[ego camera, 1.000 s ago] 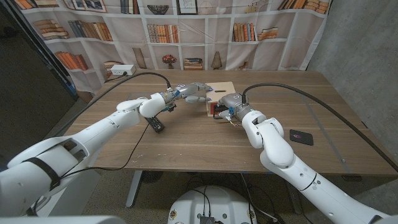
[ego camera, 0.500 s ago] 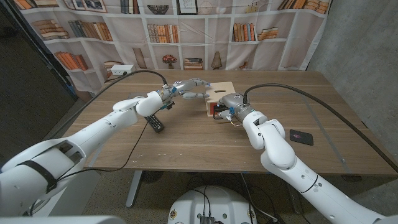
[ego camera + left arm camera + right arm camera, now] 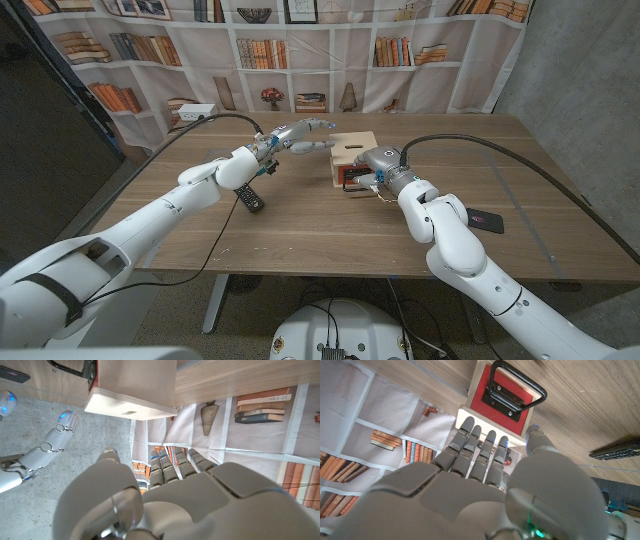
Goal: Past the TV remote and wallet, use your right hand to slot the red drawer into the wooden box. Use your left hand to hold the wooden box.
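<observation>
The wooden box stands at the table's far middle. The red drawer, with its black handle, sits in the box's near face. The right wrist view shows the drawer framed by the box. My right hand is at the box's near right corner, fingers straight and side by side, reaching over the box edge and holding nothing. My left hand hovers left of the box with its fingers spread, not touching it. In the left wrist view, the box lies beyond my left hand.
The black TV remote lies left of the box, under my left forearm. The dark wallet lies at the near right. Black cables run over the table to both wrists. A white power strip sits at the back left corner.
My left hand has lifted off the box's left side and moved up, fingers still open. My right hand has stayed at the drawer front.
</observation>
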`<state>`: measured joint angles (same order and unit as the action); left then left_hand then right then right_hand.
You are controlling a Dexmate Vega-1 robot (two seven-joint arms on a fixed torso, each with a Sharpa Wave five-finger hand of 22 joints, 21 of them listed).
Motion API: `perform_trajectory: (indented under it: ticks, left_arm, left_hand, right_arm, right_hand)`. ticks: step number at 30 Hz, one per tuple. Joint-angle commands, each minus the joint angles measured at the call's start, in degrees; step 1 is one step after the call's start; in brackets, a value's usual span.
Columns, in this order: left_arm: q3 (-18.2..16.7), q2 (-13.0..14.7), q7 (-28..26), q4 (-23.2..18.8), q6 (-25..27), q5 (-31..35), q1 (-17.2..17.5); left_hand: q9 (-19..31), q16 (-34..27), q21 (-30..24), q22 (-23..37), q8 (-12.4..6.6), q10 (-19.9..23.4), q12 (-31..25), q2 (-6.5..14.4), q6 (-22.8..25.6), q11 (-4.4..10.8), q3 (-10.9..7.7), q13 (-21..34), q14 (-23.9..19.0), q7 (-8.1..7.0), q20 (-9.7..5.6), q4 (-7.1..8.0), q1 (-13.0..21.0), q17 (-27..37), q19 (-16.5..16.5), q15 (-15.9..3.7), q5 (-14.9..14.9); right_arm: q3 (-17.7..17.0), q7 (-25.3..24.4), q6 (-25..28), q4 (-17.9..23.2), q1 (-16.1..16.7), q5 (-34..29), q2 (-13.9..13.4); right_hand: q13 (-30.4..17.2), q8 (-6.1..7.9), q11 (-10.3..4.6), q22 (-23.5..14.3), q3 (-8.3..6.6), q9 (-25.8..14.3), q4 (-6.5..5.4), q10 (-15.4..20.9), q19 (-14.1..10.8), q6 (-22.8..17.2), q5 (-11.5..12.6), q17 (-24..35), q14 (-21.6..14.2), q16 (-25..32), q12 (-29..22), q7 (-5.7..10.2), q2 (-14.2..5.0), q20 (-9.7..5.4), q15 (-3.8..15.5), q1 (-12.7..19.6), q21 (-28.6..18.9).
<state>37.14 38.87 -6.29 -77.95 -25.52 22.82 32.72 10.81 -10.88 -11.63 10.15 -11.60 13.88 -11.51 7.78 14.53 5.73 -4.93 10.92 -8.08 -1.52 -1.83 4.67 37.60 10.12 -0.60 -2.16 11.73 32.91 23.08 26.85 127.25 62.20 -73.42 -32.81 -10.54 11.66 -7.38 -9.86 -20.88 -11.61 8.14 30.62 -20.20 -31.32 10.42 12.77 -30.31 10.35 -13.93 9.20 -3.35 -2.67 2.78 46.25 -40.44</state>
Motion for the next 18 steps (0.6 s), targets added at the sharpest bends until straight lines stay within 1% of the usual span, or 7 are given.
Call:
perform_trajectory:
  ticks: [1,5,9,11,12,14,18]
  left_arm:
    - [-5.8,1.02,-3.65,-11.37,12.6,-4.17,8.8]
    - [-7.86,1.52,-4.17,-16.07,18.02,-6.44,11.81]
    - [-8.93,2.09,-5.77,-19.55,21.16,-6.54,13.69]
    - [-9.15,2.27,-5.67,-19.82,21.18,-7.37,13.87]
    - [-9.11,2.39,-5.58,-19.7,20.85,-7.6,13.78]
    - [-8.69,2.66,-5.79,-18.95,19.86,-7.08,13.23]
    - [-7.34,2.81,-5.15,-15.92,16.37,-6.71,11.52]
  left_hand:
    - [0.07,0.2,0.07,0.15,0.06,0.26,-0.02,0.06,0.09,-0.17,-0.01,-0.04,-0.4,-0.04,-1.0,0.19,0.05,0.11,-0.31,-2.1,0.11]
    - [0.07,0.19,0.08,0.15,0.02,0.35,-0.05,0.01,0.19,-0.48,0.0,-0.04,-0.44,-0.12,-0.99,0.18,0.03,0.1,-0.32,-2.01,0.1]
    - [0.06,0.18,0.08,0.15,-0.02,0.32,-0.02,-0.05,0.33,-0.45,0.02,-0.04,-0.5,0.12,-0.9,0.18,0.0,0.1,-0.31,-2.02,0.09]
    - [0.06,0.17,0.1,0.15,-0.05,0.38,-0.05,-0.07,0.43,-0.41,0.03,-0.04,-0.53,0.07,-0.9,0.18,-0.02,0.1,-0.28,-1.99,0.08]
    - [0.07,0.17,0.09,0.15,-0.04,0.44,-0.06,-0.09,0.44,-0.9,0.04,-0.04,-0.55,0.07,-0.91,0.18,-0.04,0.1,-0.29,-2.04,0.07]
    - [0.07,0.15,0.1,0.15,-0.07,0.44,-0.06,-0.11,0.53,-0.62,0.04,-0.04,-0.63,0.17,-0.88,0.18,-0.06,0.1,-0.27,-1.92,0.07]
    - [0.07,0.15,0.1,0.15,-0.04,0.49,-0.07,-0.13,0.5,-0.56,0.05,-0.04,-0.65,0.06,-0.86,0.18,-0.09,0.1,-0.28,-1.9,0.06]
  right_arm:
    - [-7.34,-9.73,-2.99,2.27,4.72,11.44,-3.18]
    - [-11.18,-13.7,-5.6,2.28,6.08,19.08,-4.99]
    - [-12.32,-15.79,-6.8,2.51,6.05,22.57,-6.74]
    - [-11.76,-16.11,-6.22,2.78,5.61,22.71,-7.02]
    - [-11.36,-16.42,-5.92,2.92,5.47,22.48,-7.15]
    - [-10.2,-16.83,-5.02,3.3,5.23,21.02,-7.51]
    - [-8.15,-17.94,-3.62,3.68,5.27,18.09,-7.85]
  right_hand:
    - [-0.24,0.02,1.27,-0.14,-0.51,-0.07,0.05,0.15,0.5,0.15,-0.03,-0.09,1.0,0.23,0.31,-0.33,-0.17,-4.26,4.11,-0.5,0.3]
    - [-0.25,-0.12,1.55,-0.14,-0.57,-0.07,0.01,-0.15,0.76,0.49,-0.03,-0.14,1.4,0.22,0.48,-0.51,-0.22,-4.22,4.07,-0.57,0.54]
    - [-0.26,-0.15,1.79,-0.15,-0.61,-0.07,-0.04,-0.26,0.88,0.57,-0.03,-0.19,1.73,0.24,0.56,-0.57,-0.25,-4.12,3.7,-0.67,0.7]
    - [-0.26,-0.18,1.84,-0.15,-0.62,-0.07,-0.06,-0.25,0.91,0.64,-0.04,-0.2,1.8,0.27,0.57,-0.54,-0.27,-4.06,3.7,-0.72,0.76]
    - [-0.27,-0.18,1.8,-0.15,-0.63,-0.07,-0.07,-0.26,0.96,0.64,-0.04,-0.21,1.83,0.28,0.58,-0.58,-0.27,-4.01,3.67,-0.75,0.8]
    - [-0.27,-0.19,1.76,-0.16,-0.63,-0.07,-0.09,-0.27,1.11,0.69,-0.05,-0.23,1.85,0.32,0.59,-0.55,-0.26,-3.93,3.64,-0.79,0.9]
    - [-0.28,-0.18,1.62,-0.16,-0.63,-0.07,-0.11,-0.21,1.11,0.66,-0.06,-0.26,1.88,0.38,0.59,-0.56,-0.24,-3.88,3.61,-0.88,0.97]
